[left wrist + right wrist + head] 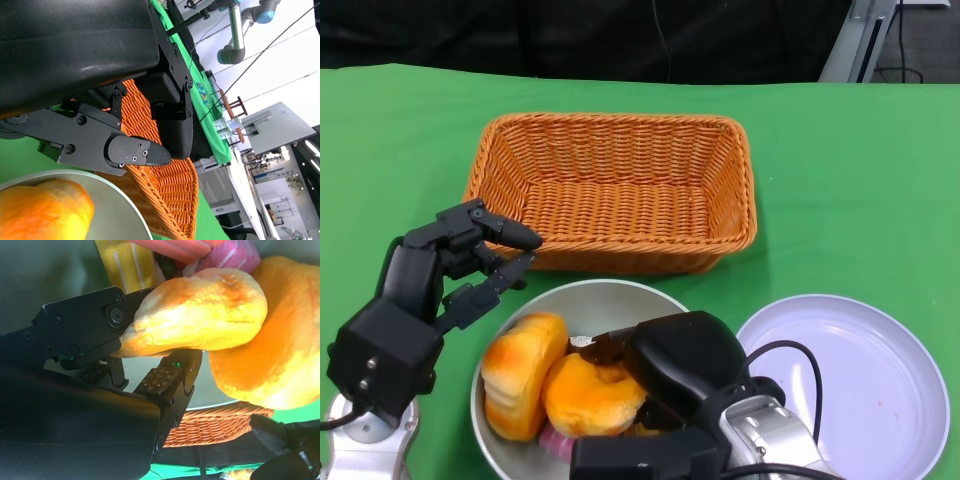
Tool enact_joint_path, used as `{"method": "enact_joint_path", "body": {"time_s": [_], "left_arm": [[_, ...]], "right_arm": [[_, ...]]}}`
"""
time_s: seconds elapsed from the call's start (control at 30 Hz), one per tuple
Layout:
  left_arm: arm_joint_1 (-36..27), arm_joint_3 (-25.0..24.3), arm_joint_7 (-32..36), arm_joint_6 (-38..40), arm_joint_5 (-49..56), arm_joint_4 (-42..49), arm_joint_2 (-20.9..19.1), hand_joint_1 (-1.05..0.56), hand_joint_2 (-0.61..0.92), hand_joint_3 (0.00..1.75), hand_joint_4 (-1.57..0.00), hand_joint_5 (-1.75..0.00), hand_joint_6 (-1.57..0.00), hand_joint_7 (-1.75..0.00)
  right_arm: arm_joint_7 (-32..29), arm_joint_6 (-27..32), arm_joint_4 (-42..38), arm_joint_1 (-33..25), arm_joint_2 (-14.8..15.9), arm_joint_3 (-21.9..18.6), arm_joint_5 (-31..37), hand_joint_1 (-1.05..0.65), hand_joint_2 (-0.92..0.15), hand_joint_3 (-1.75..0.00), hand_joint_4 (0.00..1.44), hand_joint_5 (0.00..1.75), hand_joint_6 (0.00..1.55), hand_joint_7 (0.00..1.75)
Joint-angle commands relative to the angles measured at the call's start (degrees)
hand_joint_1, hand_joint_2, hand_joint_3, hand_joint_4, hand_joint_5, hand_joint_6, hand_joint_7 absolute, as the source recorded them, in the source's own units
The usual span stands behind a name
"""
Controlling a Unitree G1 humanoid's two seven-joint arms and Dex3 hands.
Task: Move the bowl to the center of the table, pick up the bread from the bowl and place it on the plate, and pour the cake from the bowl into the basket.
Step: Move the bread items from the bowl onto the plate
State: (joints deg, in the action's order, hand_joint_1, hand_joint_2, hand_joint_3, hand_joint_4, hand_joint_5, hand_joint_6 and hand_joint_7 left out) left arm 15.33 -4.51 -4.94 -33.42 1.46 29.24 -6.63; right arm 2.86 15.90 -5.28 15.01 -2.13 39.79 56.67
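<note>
Two bread pieces sit in the bowl (620, 295), on the green table (400, 130) directly in front of me, just in front of the wicker basket (612, 190). The plate (860, 370) lies beside the bowl, on my right.

Right hand (670, 365): reaching into the bowl from the near side, over the rounder bread (588, 392). In the right wrist view my fingers (170, 382) are open around that bread (200, 315), one dark finger along its upper flank and a padded fingertip just below its underside. I do not have hold of it yet. Whether it has left the bowl floor, I cannot tell.

Second bread (520, 370): longer piece, lying on the left side of the bowl, touching the rounder piece. In the wrist view it shows as the large orange mass (270, 365) next to the rounder one.

Cake (558, 440): pink wrapper edge visible under the breads near the bowl's front; in the wrist view pink and yellow striped wrappers (225, 255) lie beyond the bread.

Left hand (460, 265): hovering just outside the bowl's left rim, fingers together and extended toward the basket, holding nothing. Left wrist view confirms: fingers (135, 152) together over the basket's edge (170, 190), bowl rim (120, 200) below them.
</note>
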Motion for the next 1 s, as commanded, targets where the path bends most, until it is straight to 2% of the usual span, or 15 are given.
{"method": "enact_joint_path", "body": {"time_s": [0.03,0.1,0.2,0.3,0.6,0.67,0.73,0.8,0.87,1.0], "left_arm": [[-0.2,-0.3,0.0,-0.6,-0.5,0.4,-0.6,-0.28,0.92,0.23,-0.79,-1.33,-0.81,-1.02],[-0.2,-0.3,0.0,-0.3,-0.6,0.4,-0.5,-0.28,0.92,0.22,-0.79,-1.33,-0.81,-1.02],[-0.3,-0.3,0.3,0.1,-0.3,0.1,-0.5,-0.29,0.92,0.22,-0.79,-1.32,-0.81,-1.02],[-0.4,-0.2,0.3,-0.1,-0.2,0.0,-0.5,-0.29,0.92,0.22,-0.79,-1.32,-0.81,-1.01],[-0.5,-0.1,0.2,1.0,-0.5,-0.6,-0.3,-0.28,0.92,0.22,-0.78,-1.32,-0.81,-1.02],[-0.5,-0.1,0.1,1.0,-0.5,-0.6,-0.2,-0.27,0.92,0.22,-0.78,-1.33,-0.81,-1.02],[-0.5,-0.1,0.0,1.1,-0.5,-0.6,-0.3,-0.27,0.92,0.22,-0.78,-1.33,-0.81,-1.02],[-0.5,0.0,0.5,1.2,-0.1,-0.7,-0.2,-0.28,0.92,0.22,-0.78,-1.32,-0.81,-1.02],[-0.5,0.0,0.5,1.2,0.0,-0.8,-0.1,-0.28,0.92,0.21,-0.78,-1.32,-0.81,-1.02],[-0.5,0.1,0.4,1.5,0.0,-0.8,-0.2,-0.27,0.92,0.22,-0.77,-1.31,-0.80,-1.02]], "right_arm": [[-0.3,-0.1,-0.5,-0.7,1.0,-1.0,-1.6,-0.30,-0.92,-0.10,0.77,1.52,1.11,0.02],[-0.8,-0.5,-0.4,-0.8,1.0,-1.4,-2.1,-0.29,-0.92,-0.11,0.77,1.50,1.12,0.02],[-1.4,-1.1,-0.4,-0.8,1.3,-1.7,-3.0,-0.31,-0.92,-0.07,0.84,1.34,1.11,0.01],[-2.3,-2.2,-0.5,-0.8,1.6,-2.0,-3.9,-0.31,-0.92,-0.05,0.88,1.26,1.11,0.01],[-6.0,-7.0,-0.5,-1.0,2.5,-3.5,-7.1,-0.30,-0.92,-0.05,0.82,1.29,1.17,0.03],[-7.5,-8.6,-1.0,-1.0,2.9,-3.7,-7.6,-0.28,-0.92,-0.07,0.79,1.42,1.21,0.08],[-8.9,-9.8,-1.4,-1.1,3.1,-3.9,-7.9,-0.28,-0.92,-0.11,0.72,1.64,0.88,0.88],[-9.2,-10.2,-1.1,-1.3,3.2,-4.2,-8.2,-0.28,-0.92,-0.17,0.70,1.72,0.55,1.54],[-9.0,-10.5,-0.8,-1.4,3.2,-4.6,-8.7,-0.28,-0.92,-0.19,0.70,1.74,0.46,1.70],[-9.1,-10.8,0.0,-1.5,3.2,-5.4,-9.7,-0.28,-0.92,-0.23,0.69,1.75,0.41,1.74]]}}
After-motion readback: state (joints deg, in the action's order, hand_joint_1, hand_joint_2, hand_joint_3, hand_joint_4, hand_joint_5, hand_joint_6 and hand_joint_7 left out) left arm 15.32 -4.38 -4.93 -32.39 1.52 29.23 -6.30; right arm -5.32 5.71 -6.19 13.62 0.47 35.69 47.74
